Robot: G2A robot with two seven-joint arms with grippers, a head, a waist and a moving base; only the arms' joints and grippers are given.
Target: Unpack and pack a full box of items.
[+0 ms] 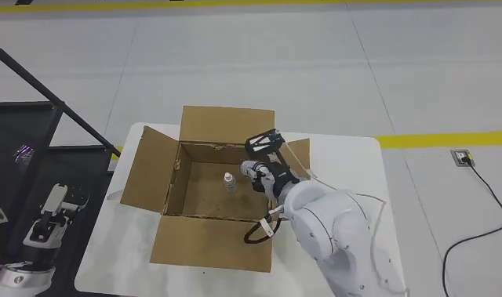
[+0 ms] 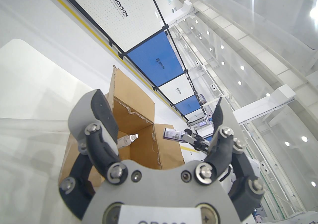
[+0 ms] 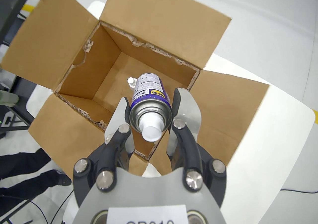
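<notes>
Logged spray can point(image 3: 148, 90) pinched between the fingers of the right gripper point(image 3: 151, 100), shut across its upper body just under the shoulder; read the long axis as lying along the gripper's own reach, white nozzle toward the wrist, base pointing down and away into the cardboard box point(image 3: 161, 18); placed it above the opening, toward the wall and corner nearest the right arm, apart from the cardboard as far as seen; found a small white bottle point(image 3: 131, 82) apparently upright on the box floor near the middle, well below the can and just past its base along the line of sight; noted all four flaps folded outward, box resting on the white table point(image 1: 345, 164); saw left gripper point(image 2: 159, 100) off beyond the box's left side, jaws spread wide, holding nothing, well apart from both items; hence right arm by far the nearer; cannot tell from this alone: removal or insertion; judged the deciding relation either way to be can base against bottle and near rim; if lowering, keep base on the arm's side of the bottle to avoid toppling it; if lifting, clear the near wall and flap.
</notes>
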